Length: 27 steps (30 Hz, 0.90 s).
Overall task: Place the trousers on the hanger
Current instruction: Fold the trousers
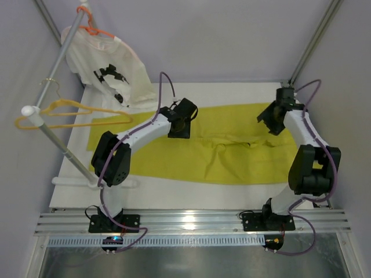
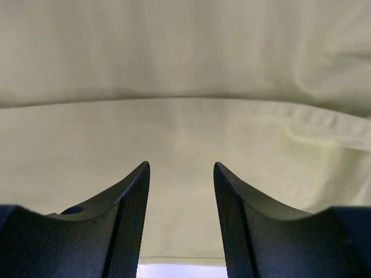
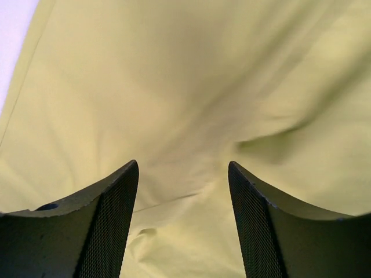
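Note:
The yellow-green trousers (image 1: 232, 156) lie spread flat across the white table, unfolded, with wrinkles near the middle. My left gripper (image 1: 179, 124) hovers over their upper left part. In the left wrist view it (image 2: 181, 168) is open, and only flat cloth (image 2: 185, 58) shows between the fingers. My right gripper (image 1: 272, 119) is over the trousers' upper right end. Seen from the right wrist, that gripper (image 3: 183, 165) is open above creased cloth (image 3: 174, 87), holding nothing. The yellow hanger (image 1: 75, 113) hangs empty from the rail at the left, apart from both grippers.
A white T-shirt with black print (image 1: 110, 69) hangs on an orange hanger (image 1: 93, 29) at the back left. The slanted grey rail (image 1: 58, 63) and its stand border the table's left side. A metal frame post (image 1: 313, 40) rises at the back right. Bare table (image 1: 174, 188) lies in front of the trousers.

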Available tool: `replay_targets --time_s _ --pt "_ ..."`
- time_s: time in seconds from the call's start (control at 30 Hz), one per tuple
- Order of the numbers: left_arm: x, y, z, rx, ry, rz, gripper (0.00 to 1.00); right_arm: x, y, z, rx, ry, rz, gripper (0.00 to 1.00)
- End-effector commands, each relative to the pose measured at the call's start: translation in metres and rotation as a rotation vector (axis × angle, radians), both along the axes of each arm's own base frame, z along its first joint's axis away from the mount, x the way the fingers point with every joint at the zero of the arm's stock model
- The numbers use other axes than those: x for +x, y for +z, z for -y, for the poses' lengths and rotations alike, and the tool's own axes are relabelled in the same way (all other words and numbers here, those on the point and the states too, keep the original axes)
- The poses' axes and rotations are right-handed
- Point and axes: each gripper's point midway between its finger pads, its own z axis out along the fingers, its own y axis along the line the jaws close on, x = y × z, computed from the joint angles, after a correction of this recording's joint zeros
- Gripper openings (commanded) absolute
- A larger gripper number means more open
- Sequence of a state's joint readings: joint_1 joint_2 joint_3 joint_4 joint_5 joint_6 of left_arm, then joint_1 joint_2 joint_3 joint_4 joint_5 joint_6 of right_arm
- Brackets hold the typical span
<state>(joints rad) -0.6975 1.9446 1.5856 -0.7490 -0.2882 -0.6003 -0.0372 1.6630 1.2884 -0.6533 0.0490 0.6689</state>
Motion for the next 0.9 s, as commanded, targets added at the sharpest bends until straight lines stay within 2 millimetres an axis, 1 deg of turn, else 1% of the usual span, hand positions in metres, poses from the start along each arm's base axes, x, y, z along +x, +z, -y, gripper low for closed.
replay_targets --time_s 0.0,0.03,0.07,0.1,0.13,0.2,0.27,0.3,0.37,0.4,0.43,0.47,0.5,0.53,0.57,0.6,0.63,0.67,0.7,0.73,0.77,0.8,0.87 --pt "-0.017 0.008 0.032 -0.119 -0.045 -0.023 0.49 -0.061 -0.005 0.06 -0.088 -0.248 -0.13 0.66" --pt "-0.023 0.005 0.032 -0.113 -0.041 -0.052 0.49 -0.071 -0.006 0.07 -0.089 -0.295 -0.152 0.66" --pt "-0.031 0.002 0.031 -0.103 -0.051 -0.09 0.49 -0.077 -0.002 0.071 -0.079 -0.315 -0.154 0.64" --pt "-0.039 -0.001 0.025 -0.075 -0.051 -0.133 0.49 -0.085 -0.002 0.07 -0.076 -0.315 -0.178 0.63" --pt "-0.045 -0.003 0.023 -0.067 -0.048 -0.158 0.49 -0.088 0.001 0.07 -0.079 -0.312 -0.186 0.63" --pt "-0.057 -0.008 0.018 -0.058 -0.053 -0.198 0.49 -0.095 0.01 0.077 -0.122 -0.305 -0.224 0.63" --pt "-0.062 -0.014 0.014 -0.048 -0.031 -0.203 0.49 -0.101 0.013 0.094 -0.166 -0.338 -0.258 0.63" --pt "-0.067 -0.024 0.006 -0.02 -0.019 -0.208 0.49 -0.103 0.01 0.098 -0.174 -0.347 -0.269 0.63" --pt "-0.065 -0.026 0.006 -0.031 -0.003 -0.169 0.49 -0.105 0.006 0.108 -0.164 -0.381 -0.239 0.63" --pt "-0.062 -0.025 0.006 -0.03 0.001 -0.138 0.49 -0.105 -0.004 0.113 -0.153 -0.396 -0.213 0.63" --pt "-0.065 -0.026 0.002 -0.03 0.001 -0.125 0.5 -0.108 0.0 0.117 -0.139 -0.415 -0.171 0.63" --pt "-0.059 -0.022 0.009 -0.058 -0.004 -0.083 0.5 -0.115 -0.002 0.131 -0.117 -0.464 -0.155 0.63" --pt "-0.058 -0.019 0.01 -0.066 -0.014 -0.072 0.51 -0.12 -0.012 0.13 -0.072 -0.466 -0.146 0.63" --pt "-0.057 -0.012 0.014 -0.081 -0.019 -0.064 0.52 -0.126 -0.009 0.135 -0.076 -0.467 -0.128 0.63" --pt "-0.061 -0.006 0.012 -0.08 -0.016 -0.069 0.52 -0.135 -0.01 0.141 -0.076 -0.482 -0.138 0.63" --pt "-0.066 -0.002 0.016 -0.105 -0.024 -0.082 0.52 -0.154 -0.016 0.155 -0.077 -0.536 -0.163 0.63" --pt "-0.07 0.003 0.02 -0.126 -0.038 -0.083 0.52 -0.166 -0.018 0.162 -0.072 -0.556 -0.169 0.64" --pt "-0.075 0.01 0.02 -0.145 -0.047 -0.076 0.53 -0.174 -0.015 0.168 -0.067 -0.586 -0.14 0.64" --pt "-0.078 0.015 0.024 -0.161 -0.06 -0.063 0.53 -0.192 -0.025 0.18 -0.052 -0.66 -0.135 0.63" --pt "-0.078 0.019 0.022 -0.164 -0.057 -0.054 0.54 -0.197 -0.028 0.182 -0.035 -0.668 -0.113 0.64" --pt "-0.08 0.02 0.022 -0.168 -0.055 -0.054 0.54 -0.203 -0.026 0.183 -0.03 -0.692 -0.089 0.65" --pt "-0.082 0.023 0.021 -0.178 -0.054 -0.051 0.54 -0.208 -0.033 0.183 -0.012 -0.714 -0.08 0.66" --pt "-0.085 0.023 0.022 -0.192 -0.049 -0.067 0.54 -0.21 -0.034 0.188 -0.024 -0.762 -0.05 0.66"
